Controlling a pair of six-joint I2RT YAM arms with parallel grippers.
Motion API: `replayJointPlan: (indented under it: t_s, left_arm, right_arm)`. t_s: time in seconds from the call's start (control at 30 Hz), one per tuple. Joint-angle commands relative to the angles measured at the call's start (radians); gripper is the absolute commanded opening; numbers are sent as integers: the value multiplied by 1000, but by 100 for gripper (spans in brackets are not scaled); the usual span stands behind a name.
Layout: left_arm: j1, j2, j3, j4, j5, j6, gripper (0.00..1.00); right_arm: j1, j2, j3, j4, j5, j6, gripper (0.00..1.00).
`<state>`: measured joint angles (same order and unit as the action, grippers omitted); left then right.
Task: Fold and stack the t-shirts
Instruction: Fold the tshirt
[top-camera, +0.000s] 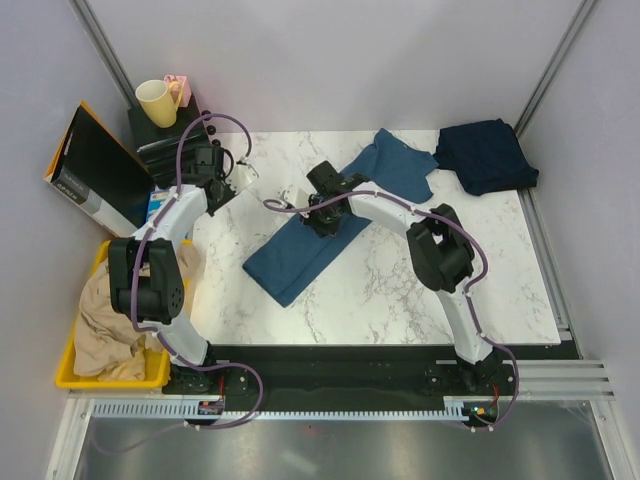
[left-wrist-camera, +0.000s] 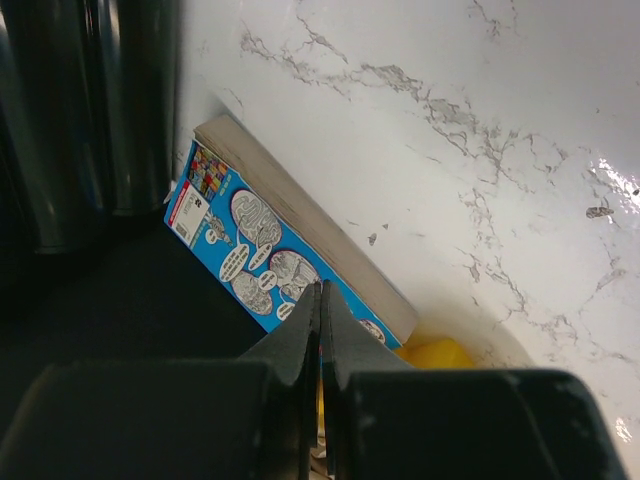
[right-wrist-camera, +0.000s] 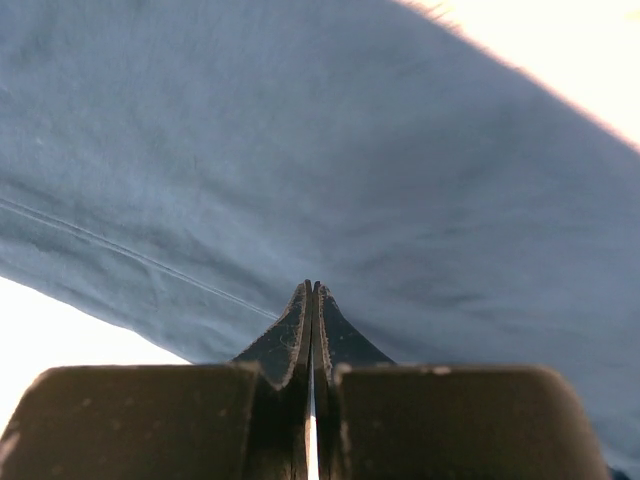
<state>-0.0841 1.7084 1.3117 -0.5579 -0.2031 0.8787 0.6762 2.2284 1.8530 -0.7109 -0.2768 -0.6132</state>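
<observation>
Steel-blue t-shirt (top-camera: 292, 262) lies directly beneath the closed right tool (right-wrist-camera: 312, 292).

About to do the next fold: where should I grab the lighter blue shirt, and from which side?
Probably its near-left end: the blue shirt lies as a long diagonal strip, and that end is straight and flat with bare table around it. Come in from the near left; the far end is bunched.

You've got the steel-blue t-shirt (top-camera: 292, 262) folded into a long diagonal strip mid-counter (top-camera: 400, 290); the navy t-shirt (top-camera: 486, 155) is folded compact at the far right corner.
</observation>
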Motion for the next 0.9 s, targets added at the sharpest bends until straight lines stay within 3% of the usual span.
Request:
replayJointPlan:
  t_s: [0.0, 0.27, 0.5, 0.87]
  left_arm:
    - [14, -55, 0, 33, 25, -37, 2]
    - [15, -127, -81, 58, 59, 15, 2]
    - [18, -181, -150, 90, 96, 75, 2]
    - [18, -182, -169, 101, 146, 103, 2]
  right_arm:
    - [20, 14, -30, -15, -4, 7, 0]
    - [23, -56, -216, -13, 77, -34, 0]
    - [23, -252, -496, -24, 122, -48, 0]
    - [20, -524, -794, -145, 200, -65, 0]
